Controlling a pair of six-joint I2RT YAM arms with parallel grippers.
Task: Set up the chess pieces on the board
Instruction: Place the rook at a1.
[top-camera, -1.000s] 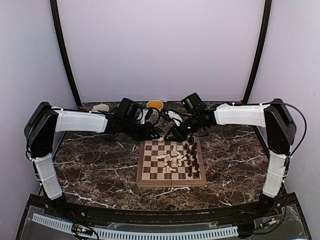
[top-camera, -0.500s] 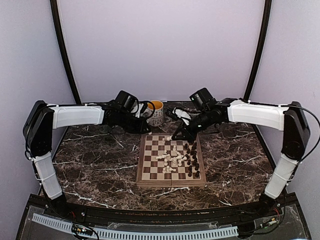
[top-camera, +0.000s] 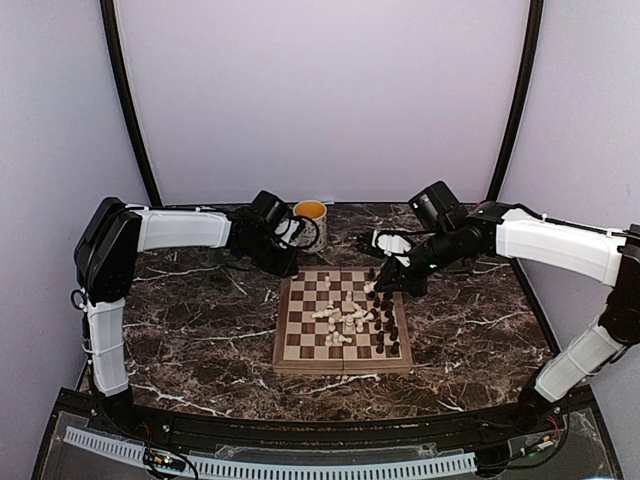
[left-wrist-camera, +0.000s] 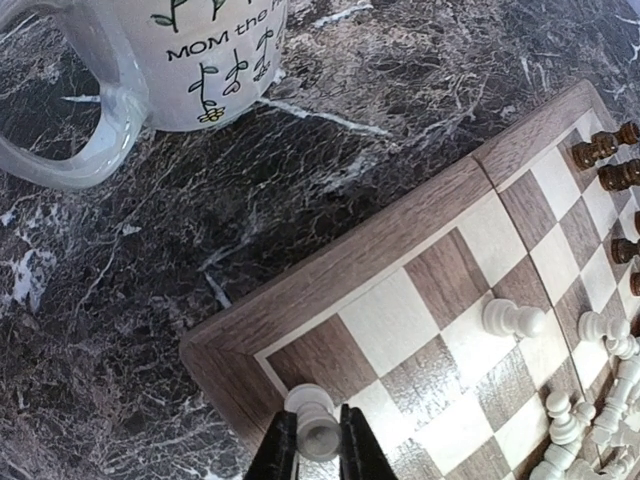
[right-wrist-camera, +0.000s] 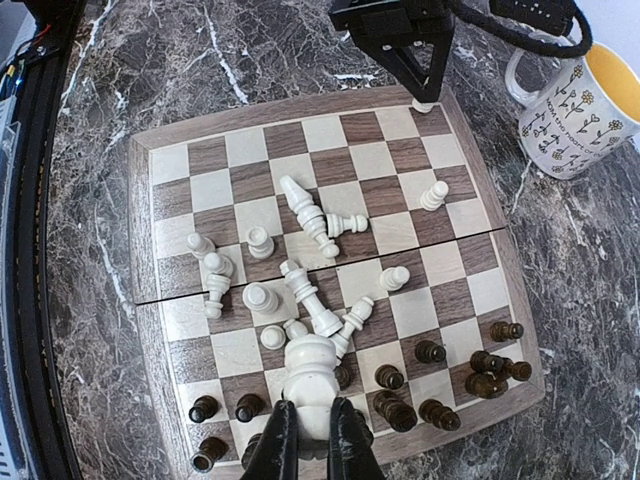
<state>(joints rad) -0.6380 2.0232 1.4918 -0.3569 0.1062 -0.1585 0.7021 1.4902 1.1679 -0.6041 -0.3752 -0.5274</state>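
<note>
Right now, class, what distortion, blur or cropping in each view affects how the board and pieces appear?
Top external view: evenly lit, yet the cream and dark turned chess pieces look small and slightly soft. Left wrist view: sharp; the white flowered mug is cropped. Right wrist view: the edges of the checked wooden chessboard bow outward; the cream piece in the right gripper looms oversized.

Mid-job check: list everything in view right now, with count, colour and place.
board: one, tan and brown checks, centre of the table.
white chess pieces: over a dozen, cream, some upright, some toppled mid-board, one in each gripper.
dark chess pieces: about a dozen, brown, upright along the board's right side.
mug: one, white with yellow inside, behind the board's far-left corner.
table: one, dark marble with white veins.
left gripper: one, black, shut on a white piece at the far-left corner.
right gripper: one, black, shut on a larger white piece over the dark side.
</note>
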